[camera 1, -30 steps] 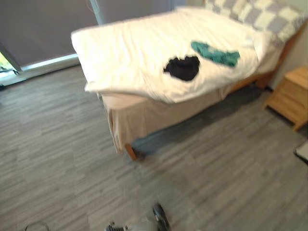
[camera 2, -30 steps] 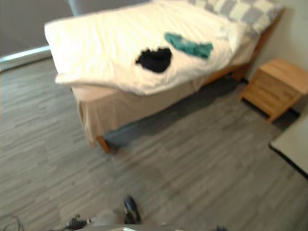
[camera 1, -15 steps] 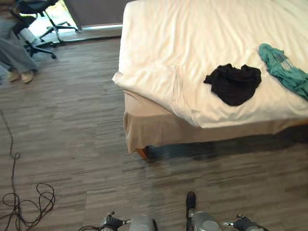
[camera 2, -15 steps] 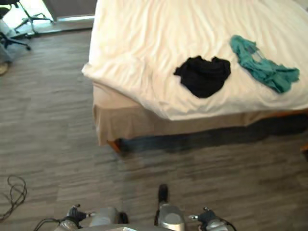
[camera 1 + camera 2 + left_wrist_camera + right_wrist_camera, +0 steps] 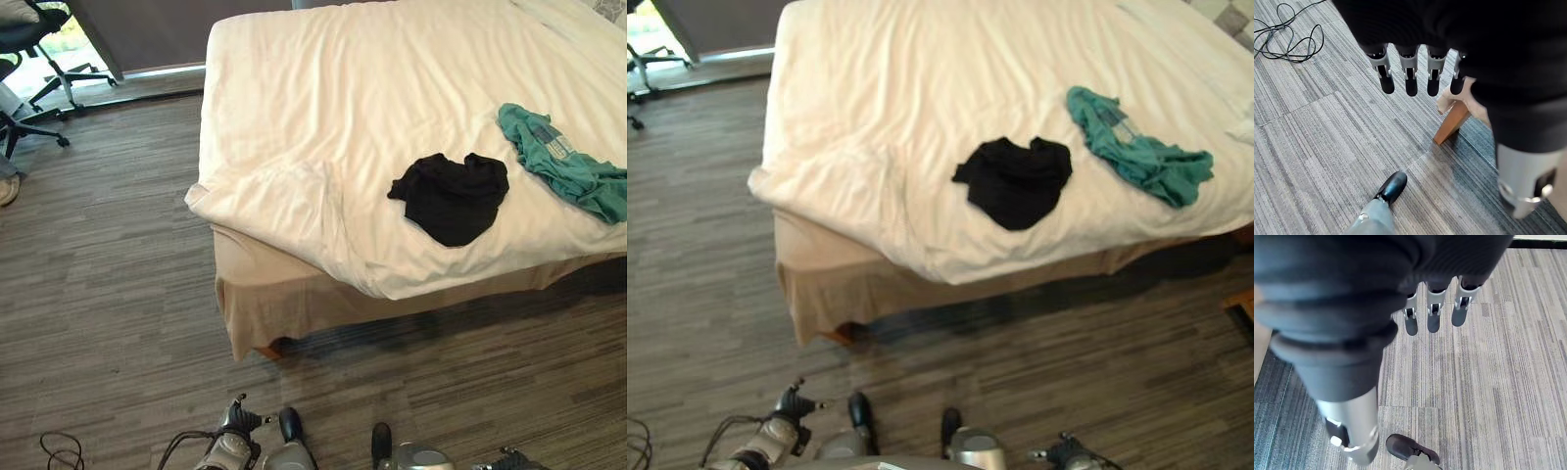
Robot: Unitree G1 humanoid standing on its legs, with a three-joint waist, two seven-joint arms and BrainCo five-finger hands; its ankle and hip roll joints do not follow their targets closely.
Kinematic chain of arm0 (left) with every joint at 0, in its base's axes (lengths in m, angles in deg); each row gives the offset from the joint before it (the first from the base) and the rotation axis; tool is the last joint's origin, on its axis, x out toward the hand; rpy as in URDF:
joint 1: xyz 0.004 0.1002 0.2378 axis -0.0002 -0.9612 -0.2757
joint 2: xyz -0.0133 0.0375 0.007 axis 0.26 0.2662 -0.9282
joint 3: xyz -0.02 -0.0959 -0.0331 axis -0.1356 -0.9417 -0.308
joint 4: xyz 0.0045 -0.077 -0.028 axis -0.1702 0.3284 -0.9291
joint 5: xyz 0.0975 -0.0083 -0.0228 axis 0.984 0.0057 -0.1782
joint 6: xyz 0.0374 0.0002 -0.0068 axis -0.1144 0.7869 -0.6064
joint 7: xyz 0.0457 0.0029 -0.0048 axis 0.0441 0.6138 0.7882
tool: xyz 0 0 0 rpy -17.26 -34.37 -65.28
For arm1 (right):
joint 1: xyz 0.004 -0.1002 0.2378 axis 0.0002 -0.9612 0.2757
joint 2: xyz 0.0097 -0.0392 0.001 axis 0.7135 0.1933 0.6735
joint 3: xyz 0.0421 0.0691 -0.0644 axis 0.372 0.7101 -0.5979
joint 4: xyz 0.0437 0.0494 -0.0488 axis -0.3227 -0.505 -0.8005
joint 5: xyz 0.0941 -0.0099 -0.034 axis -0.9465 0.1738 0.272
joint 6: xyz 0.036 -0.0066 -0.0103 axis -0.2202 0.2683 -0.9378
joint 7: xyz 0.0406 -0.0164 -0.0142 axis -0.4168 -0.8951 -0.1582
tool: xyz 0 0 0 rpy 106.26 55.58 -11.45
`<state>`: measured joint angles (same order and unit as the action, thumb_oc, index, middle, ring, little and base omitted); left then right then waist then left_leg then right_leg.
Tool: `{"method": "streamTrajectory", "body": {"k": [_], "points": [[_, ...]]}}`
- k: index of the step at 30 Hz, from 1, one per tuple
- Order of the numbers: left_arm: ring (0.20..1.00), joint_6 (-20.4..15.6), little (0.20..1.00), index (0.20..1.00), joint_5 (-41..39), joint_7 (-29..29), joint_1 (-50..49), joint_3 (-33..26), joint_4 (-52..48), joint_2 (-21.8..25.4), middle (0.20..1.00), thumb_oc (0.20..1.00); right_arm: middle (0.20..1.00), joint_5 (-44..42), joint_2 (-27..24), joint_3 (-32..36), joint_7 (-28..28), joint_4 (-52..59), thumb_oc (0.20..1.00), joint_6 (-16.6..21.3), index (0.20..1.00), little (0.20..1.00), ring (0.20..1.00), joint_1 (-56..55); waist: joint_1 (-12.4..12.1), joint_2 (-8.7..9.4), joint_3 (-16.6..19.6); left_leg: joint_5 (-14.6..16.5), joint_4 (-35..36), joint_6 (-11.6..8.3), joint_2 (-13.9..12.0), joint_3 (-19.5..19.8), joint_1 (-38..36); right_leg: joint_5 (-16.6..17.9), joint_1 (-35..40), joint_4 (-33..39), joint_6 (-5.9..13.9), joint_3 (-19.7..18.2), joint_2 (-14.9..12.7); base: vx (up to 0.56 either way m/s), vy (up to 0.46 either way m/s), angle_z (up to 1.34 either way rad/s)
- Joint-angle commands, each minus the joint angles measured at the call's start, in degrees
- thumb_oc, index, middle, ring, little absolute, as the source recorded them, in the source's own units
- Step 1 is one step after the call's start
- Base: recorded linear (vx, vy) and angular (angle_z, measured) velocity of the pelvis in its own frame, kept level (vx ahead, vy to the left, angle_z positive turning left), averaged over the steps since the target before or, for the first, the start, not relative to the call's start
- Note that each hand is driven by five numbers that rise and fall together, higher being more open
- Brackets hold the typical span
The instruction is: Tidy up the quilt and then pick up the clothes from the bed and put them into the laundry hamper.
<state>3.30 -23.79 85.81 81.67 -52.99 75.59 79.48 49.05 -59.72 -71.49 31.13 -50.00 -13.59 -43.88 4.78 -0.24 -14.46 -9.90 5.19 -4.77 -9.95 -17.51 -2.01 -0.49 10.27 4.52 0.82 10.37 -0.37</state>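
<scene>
The quilt (image 5: 372, 127) is soft matt cloth with light creases. The black garment (image 5: 451, 196) and the teal garment (image 5: 563, 174) are matt cloth too. The floor (image 5: 108, 294) looks like streaked grey wood planks.

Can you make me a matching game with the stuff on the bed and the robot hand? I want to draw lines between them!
Things:
1. black garment
2. teal garment
3. quilt
4. left robot hand

Descriptions:
A. cream, spread over the bed
B. fingers straight, hanging over the floor, holding nothing
C. crumpled near the quilt's front edge, closer to the bed's corner
D. lying to the right of the dark garment

Pairs: 1-C, 2-D, 3-A, 4-B
</scene>
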Motion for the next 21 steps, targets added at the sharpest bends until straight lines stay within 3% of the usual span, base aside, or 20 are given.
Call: {"method": "streamTrajectory", "body": {"k": [1, 5, 10, 12, 13, 15, 19, 20, 21], "points": [[1.000, -0.6, 1.000, 1.000, -7.6, 2.8, -0.2, -3.3, -0.8, 3.9, 1.000, 1.000, 1.000, 0.4, 2.4, 0.2, -0.2, 0.3, 1.000, 0.5, 1.000, 1.000, 1.000, 1.9, -1.1, 2.46, -1.0, 8.5, -0.2, -1.63, 0.8, -3.3, -2.6, -5.5, -8.4, -16.0, 11.03, -3.5, -9.6, 0.01, 0.152, 0.07], [1.000, -2.1, 1.000, 1.000, -14.2, 5.9, 1.0, -7.5, -3.4, 6.7, 1.000, 1.000, 1.000, -0.8, 3.8, 0.4, -1.2, 2.3, 1.000, 1.0, 1.000, 1.000, 1.000, 2.2, -0.7, 2.68, -2.5, 9.7, -0.2, -0.89, 1.2, -5.1, -3.8, -2.8, -15.1, -23.3, 12.54, -4.5, -10.5, 0.04, 0.152, -0.15], [1.000, -5.2, 1.000, 1.000, -14.2, 10.8, 4.6, -8.2, -11.4, 12.7, 1.000, 1.000, 1.000, -1.4, 4.6, 0.0, -2.3, 4.8, 1.000, 2.0, 1.000, 1.000, 1.000, -0.2, 1.5, 3.51, -3.0, 11.3, -0.2, -1.43, 2.6, -4.5, -5.1, -2.1, -14.2, -9.3, 10.96, -5.4, -9.7, 0.13, -0.015, -0.12], [1.000, -8.2, 1.000, 1.000, -12.1, 15.1, 7.0, -8.5, -21.4, 15.6, 1.000, 1.000, 1.000, -1.2, 5.0, -0.4, -3.1, 5.4, 1.000, 2.7, 1.000, 1.000, 1.000, -1.5, 1.0, 4.19, -2.8, 11.3, -0.2, -1.79, 3.1, -4.5, -5.7, -0.3, -12.2, -5.0, 11.70, -5.1, -11.3, 0.15, -0.101, 0.12], [1.000, -8.2, 1.000, 1.000, -12.1, 15.1, 7.0, -8.5, -21.5, 15.6, 1.000, 1.000, 1.000, -1.2, 5.0, -0.4, -3.1, 5.4, 1.000, 2.7, 1.000, 1.000, 1.000, -1.5, 1.0, 4.20, -2.7, 11.2, -0.2, -1.81, 3.0, -4.6, -5.5, -0.1, -12.4, -4.9, 11.65, -5.2, -11.3, 0.12, -0.090, 0.13], [1.000, -10.2, 1.000, 1.000, -9.6, 17.3, 6.4, -9.3, -32.5, 17.8, 1.000, 1.000, 1.000, -0.8, 4.3, -0.4, -3.3, 6.0, 1.000, 3.4, 1.000, 1.000, 1.000, -1.9, 0.8, 4.09, -2.3, 10.9, -0.2, -2.23, 3.0, -5.0, -5.5, 0.5, -11.9, -3.5, 11.69, -4.0, -11.3, 0.07, -0.050, 0.16], [1.000, -10.2, 1.000, 1.000, -9.6, 17.3, 6.4, -9.3, -32.5, 17.8, 1.000, 1.000, 1.000, -0.8, 4.3, -0.4, -3.3, 6.0, 1.000, 3.4, 1.000, 1.000, 1.000, -2.0, 0.8, 4.08, -2.3, 10.9, -0.2, -2.23, 3.0, -5.1, -5.4, 0.5, -11.9, -3.5, 11.69, -4.1, -11.3, 0.02, -0.027, -0.03], [1.000, -10.8, 1.000, 1.000, -4.0, 19.1, 13.6, -9.3, -45.5, 23.9, 1.000, 1.000, 1.000, 0.4, 1.6, -0.6, -2.9, 7.3, 1.000, 3.6, 1.000, 1.000, 1.000, -1.6, 2.3, 3.19, -3.8, 9.9, -0.2, -3.35, 2.0, -5.6, -3.4, 1.2, -13.1, -2.2, 11.63, -3.8, -10.7, 0.04, -0.092, -0.12], [1.000, -9.6, 1.000, 1.000, -2.0, 19.4, 19.7, -6.8, -44.9, 26.3, 1.000, 1.000, 1.000, 1.2, 0.4, -1.4, -2.7, 7.5, 1.000, 3.6, 1.000, 1.000, 1.000, -0.5, 3.5, 2.93, -4.9, 9.4, -0.2, -3.70, 1.6, -6.2, -2.0, 1.6, -15.2, -2.5, 11.67, -4.2, -10.3, 0.01, -0.095, -0.04]]}}
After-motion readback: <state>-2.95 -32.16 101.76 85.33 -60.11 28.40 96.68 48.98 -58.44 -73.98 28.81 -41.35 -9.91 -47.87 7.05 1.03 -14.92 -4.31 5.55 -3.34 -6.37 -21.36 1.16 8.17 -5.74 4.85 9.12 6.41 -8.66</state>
